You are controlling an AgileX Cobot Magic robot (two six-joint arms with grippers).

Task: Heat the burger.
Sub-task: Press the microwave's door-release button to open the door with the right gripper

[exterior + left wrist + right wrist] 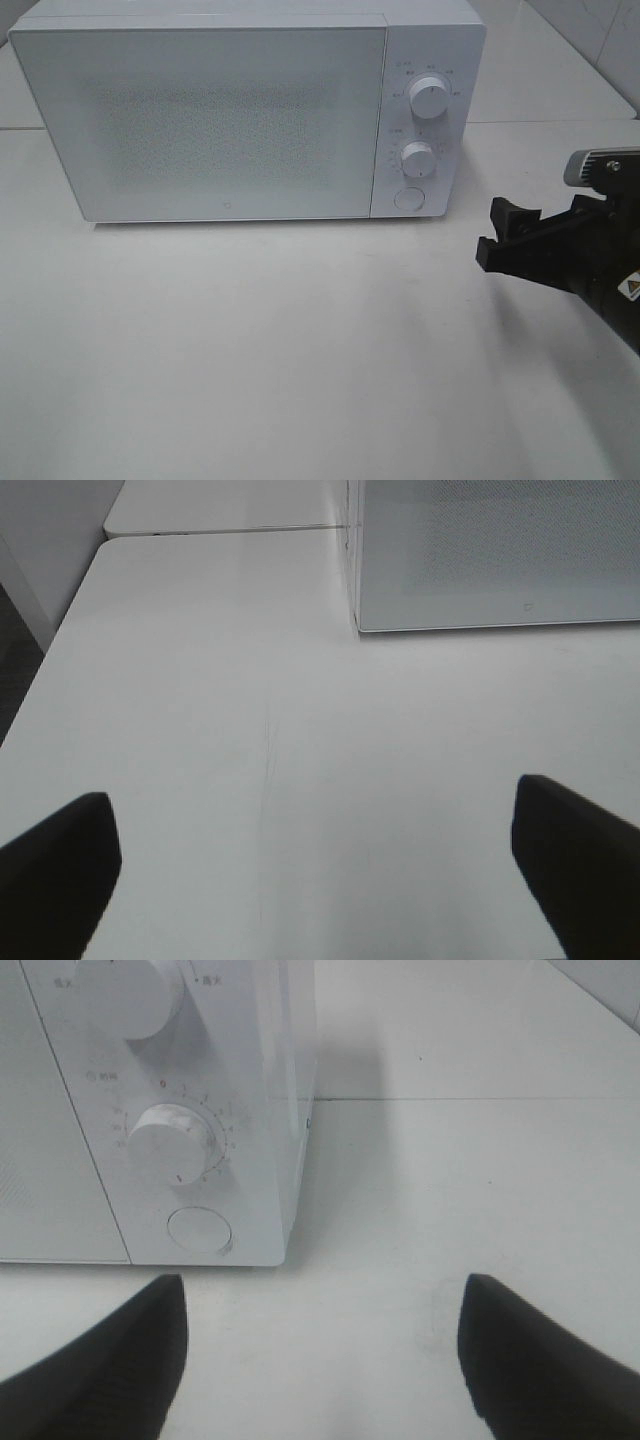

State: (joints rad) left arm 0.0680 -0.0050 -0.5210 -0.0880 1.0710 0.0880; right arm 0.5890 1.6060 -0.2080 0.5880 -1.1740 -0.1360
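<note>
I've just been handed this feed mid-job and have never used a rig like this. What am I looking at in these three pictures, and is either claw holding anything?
It is a robot with two arms, each ending in a two-fingered gripper. The high view looks down on a white table with a white microwave. Its door is shut, and an upper knob, a lower knob and a round button sit on its right side. The black right gripper reaches in from the right, open and empty. The other two pictures come from cameras on the wrists, and the dark shapes in their corners are each gripper's own fingers. The left gripper is open and empty over the table. The right wrist view faces the knobs. No burger shows in any picture.
</note>
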